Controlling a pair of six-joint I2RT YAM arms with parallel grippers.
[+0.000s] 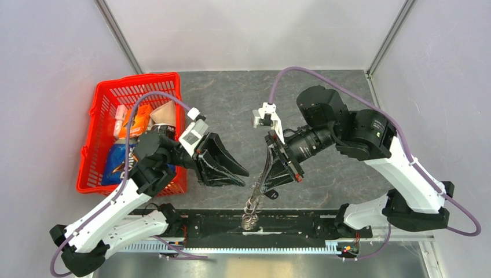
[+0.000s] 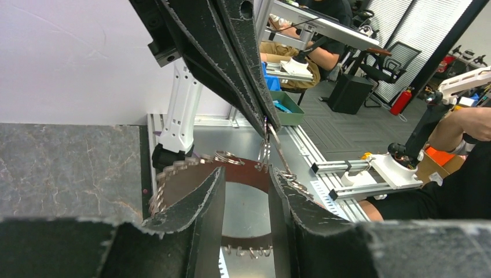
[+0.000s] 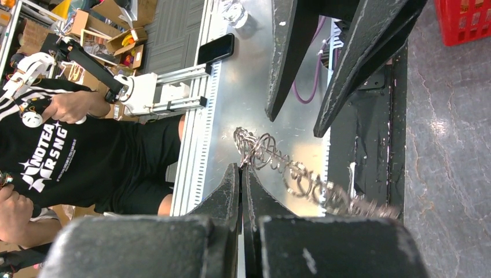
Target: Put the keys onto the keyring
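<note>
The keyring (image 1: 252, 209), a ring fringed with many small silvery loops, hangs from my right gripper (image 1: 266, 188), which is shut on its upper edge over the table's near edge. In the right wrist view the right gripper (image 3: 241, 168) pinches a thin wire loop and the cluster (image 3: 295, 176) trails off to the right. My left gripper (image 1: 242, 178) is open just left of it. In the left wrist view the left gripper (image 2: 246, 174) faces the ring (image 2: 183, 188), which spans behind both fingers without touching them. The small black key is in view just below the right gripper's fingers in the top external view.
A red basket (image 1: 92, 145) holding several packets stands at the table's left, beside the left arm. A black rail (image 1: 301, 223) runs along the near edge under the hanging ring. Grey walls close in the table on three sides.
</note>
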